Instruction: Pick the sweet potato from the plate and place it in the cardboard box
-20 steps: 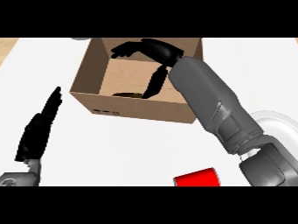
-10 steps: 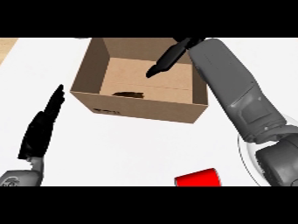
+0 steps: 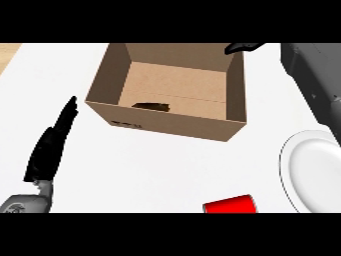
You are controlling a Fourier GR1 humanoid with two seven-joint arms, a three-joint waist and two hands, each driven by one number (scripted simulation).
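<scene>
1. my right hand (image 3: 242, 47) shows only as a small black bit at the far right corner of the cardboard box (image 3: 165, 120); i cannot tell how open it is or whether it has hold of anything.
2. the sweet potato (image 3: 152, 105) lies on the floor inside the box, toward me and to the left of my right hand.
3. my left hand (image 3: 49, 147) is open, fingers straight and pointing away from me, holding nothing; the box stands just to its right on the white counter (image 3: 165, 165).
4. the white plate (image 3: 317, 170) sits under my right forearm (image 3: 317, 75), and a red cup (image 3: 230, 205) stands just beside the plate, on the side toward my left hand.
</scene>
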